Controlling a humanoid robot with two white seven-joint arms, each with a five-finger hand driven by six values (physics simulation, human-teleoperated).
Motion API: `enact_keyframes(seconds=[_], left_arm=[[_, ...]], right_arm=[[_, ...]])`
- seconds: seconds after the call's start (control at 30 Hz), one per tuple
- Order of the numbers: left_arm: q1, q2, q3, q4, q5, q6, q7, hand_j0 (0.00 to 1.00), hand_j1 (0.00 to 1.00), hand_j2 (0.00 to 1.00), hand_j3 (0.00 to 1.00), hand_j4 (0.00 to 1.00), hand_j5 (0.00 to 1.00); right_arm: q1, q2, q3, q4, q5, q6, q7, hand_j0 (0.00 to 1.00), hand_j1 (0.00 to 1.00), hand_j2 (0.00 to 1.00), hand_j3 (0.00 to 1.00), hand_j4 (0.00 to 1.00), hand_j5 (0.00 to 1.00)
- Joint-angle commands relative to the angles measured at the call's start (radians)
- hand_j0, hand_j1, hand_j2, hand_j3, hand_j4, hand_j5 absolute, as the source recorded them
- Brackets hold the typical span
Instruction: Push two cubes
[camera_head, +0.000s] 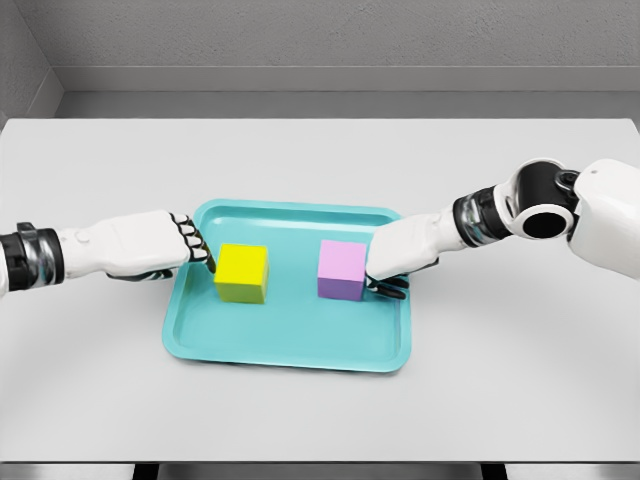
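Observation:
A yellow cube (242, 272) and a pink cube (341, 269) sit side by side on a teal tray (290, 335) in the middle of the table. My left hand (196, 246) reaches in from the left, its dark fingertips extended flat and touching the yellow cube's left face. From the right, my right hand (388, 281) lies against the pink cube's right face, fingers held flat, some tucked low beside the cube. Neither hand grasps anything.
The tray rests on a light grey table (320, 420) with a grey wall behind it. A gap of bare tray floor separates the two cubes.

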Motion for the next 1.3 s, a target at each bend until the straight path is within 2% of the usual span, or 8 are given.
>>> enact_keyframes(seconds=[0.0,0.73,1.03,1.27], left_arm=[[0.002,0.001,0.001,-0.01,0.005,0.003,0.0,0.7,0.7,0.7,0.7,0.7,0.7],[-0.006,-0.003,-0.035,-0.017,0.002,0.003,0.0,0.7,0.7,0.7,0.7,0.7,0.7],[-0.011,-0.019,-0.036,-0.017,-0.003,0.003,0.0,0.7,0.7,0.7,0.7,0.7,0.7],[-0.015,-0.02,-0.036,-0.017,-0.003,0.003,0.0,0.7,0.7,0.7,0.7,0.7,0.7]], right_arm=[[0.0,0.004,0.0,0.001,-0.003,0.002,0.0,0.11,0.11,0.11,0.11,0.11,0.11],[-0.005,0.019,0.0,-0.001,-0.003,0.002,0.0,0.11,0.11,0.11,0.11,0.11,0.11],[-0.011,0.048,0.0,0.001,-0.001,0.002,0.0,0.11,0.11,0.11,0.11,0.11,0.11],[-0.014,0.057,0.0,0.025,0.002,0.002,0.0,0.11,0.11,0.11,0.11,0.11,0.11]])
